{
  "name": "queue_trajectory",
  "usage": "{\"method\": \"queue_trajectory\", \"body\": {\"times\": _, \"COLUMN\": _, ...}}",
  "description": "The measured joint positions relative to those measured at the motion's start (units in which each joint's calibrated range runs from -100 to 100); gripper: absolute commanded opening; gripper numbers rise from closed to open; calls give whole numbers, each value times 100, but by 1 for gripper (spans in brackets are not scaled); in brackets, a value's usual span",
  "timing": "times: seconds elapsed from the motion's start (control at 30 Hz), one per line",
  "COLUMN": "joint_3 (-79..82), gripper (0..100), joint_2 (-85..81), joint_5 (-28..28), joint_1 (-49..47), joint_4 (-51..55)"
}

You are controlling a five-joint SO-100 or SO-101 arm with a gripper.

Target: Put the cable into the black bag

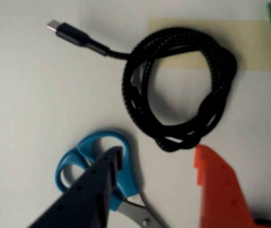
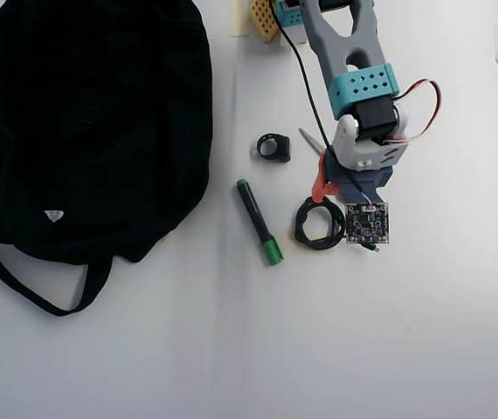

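Bright, even light with faint shadows; the wrist view is soft, the overhead view sharper.

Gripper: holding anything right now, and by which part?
Nothing. The gripper is open, its black and orange fingers apart above the coiled black braided cable, not closed on it.

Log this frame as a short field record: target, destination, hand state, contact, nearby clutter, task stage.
target: coiled black cable, lying flat on the table, one plug sticking out of the coil
destination: black bag, at the left of the overhead view, apart from the cable
hand: hand open, above the coil's edge, orange finger and black finger apart
contact: none seen
clutter: blue-handled scissors under the hand; green-capped marker; small black ring-shaped object
stage: cable not yet grasped
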Motion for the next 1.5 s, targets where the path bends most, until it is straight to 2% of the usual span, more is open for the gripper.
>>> {"method": "queue_trajectory", "body": {"times": 0.47, "joint_3": -998, "gripper": 24, "joint_2": 963, "joint_5": 63, "joint_1": 0, "joint_4": 0}}
{"method": "queue_trajectory", "body": {"times": 1.5, "joint_3": -1053, "gripper": 30, "joint_2": 971, "joint_5": 93, "joint_1": -206, "joint_4": 215}}
